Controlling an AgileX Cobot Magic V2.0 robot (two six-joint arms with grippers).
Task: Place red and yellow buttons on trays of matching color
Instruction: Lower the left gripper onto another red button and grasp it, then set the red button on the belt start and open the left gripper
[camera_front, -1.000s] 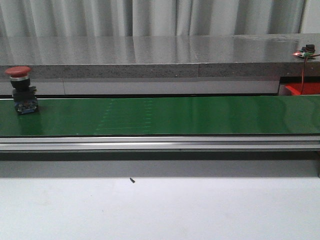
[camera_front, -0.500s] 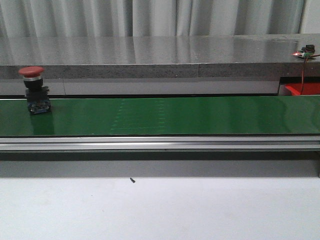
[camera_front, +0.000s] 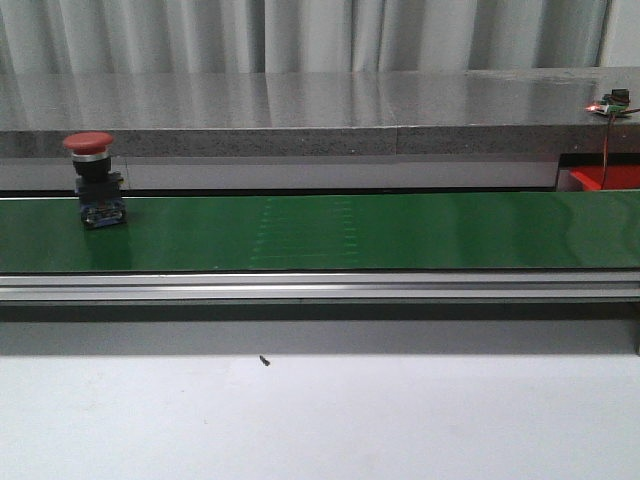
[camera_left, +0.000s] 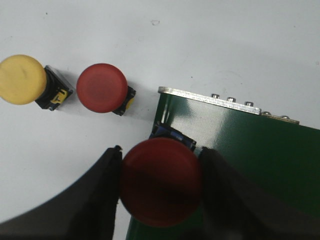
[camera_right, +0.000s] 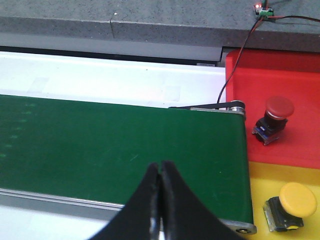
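The white surface (camera_front: 320, 420) carries the long green belt (camera_front: 400, 230); at its far end lie the red tray (camera_right: 250, 75) and, beside it, the yellow tray (camera_right: 260, 175). My left fingers (camera_left: 160, 155) sit close against both sides of the held red button (camera_left: 160, 182), whose base rests at the belt's near end, so I judge they grip it; my right fingers (camera_right: 160, 167) are pressed together, empty, and hover over the belt near the trays. Another belt button (camera_front: 95, 180), red-capped, stands upright on the belt in the front view. One tray red button (camera_right: 272, 117) sits on the red tray and a tray yellow button (camera_right: 295, 202) on the yellow; a spare red button (camera_left: 102, 87) and a spare yellow button (camera_left: 20, 80) wait on the surface. The step, I judge, is setting this one down: I should lower it flat on its base, well inside the belt's edge, then open evenly so neither finger tips it. A small board (camera_right: 262, 9) shows a red light; I can read no writing anywhere.
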